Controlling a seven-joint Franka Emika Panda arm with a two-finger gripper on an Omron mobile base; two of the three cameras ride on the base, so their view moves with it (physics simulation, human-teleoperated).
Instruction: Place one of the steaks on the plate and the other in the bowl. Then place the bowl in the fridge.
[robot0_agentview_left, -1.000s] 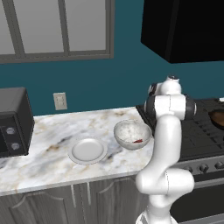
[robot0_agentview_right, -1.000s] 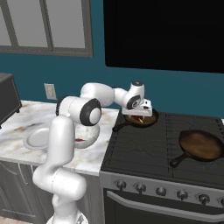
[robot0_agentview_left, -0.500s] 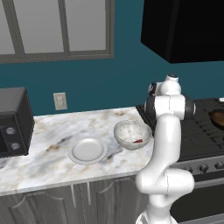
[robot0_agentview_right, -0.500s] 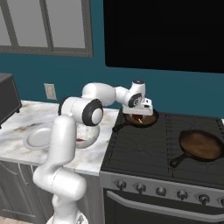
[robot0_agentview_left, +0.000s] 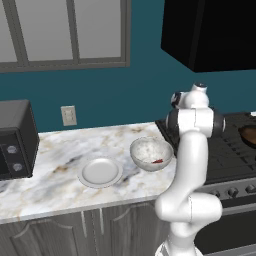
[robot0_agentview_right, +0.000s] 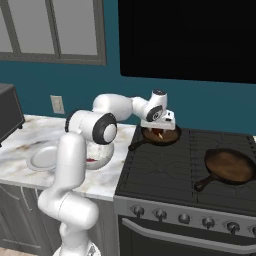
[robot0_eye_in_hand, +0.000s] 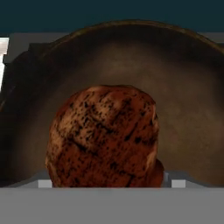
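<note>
Now | claw (robot0_agentview_right: 159, 131): spread wide astride brown steak (robot0_eye_in_hand: 103, 135) | steak in skillet (robot0_agentview_right: 159, 136) | bowl (robot0_agentview_left: 151, 153): red steak

two steaks (robot0_eye_in_hand: 103, 135) (robot0_agentview_left: 157, 161), one plate (robot0_agentview_left: 100, 171), one bowl (robot0_agentview_left: 151, 153)

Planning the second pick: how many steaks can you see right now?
2: a red steak in the bowl, and a dark brown steak in the back skillet under the hand.

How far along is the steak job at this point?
Done: one red steak lies in the bowl on the counter. In hand: the tool is down in the back skillet on the stove, its fingers either side of the brown steak, not lifted. Left: that steak to the bare plate, then the bowl into the fridge.
</note>
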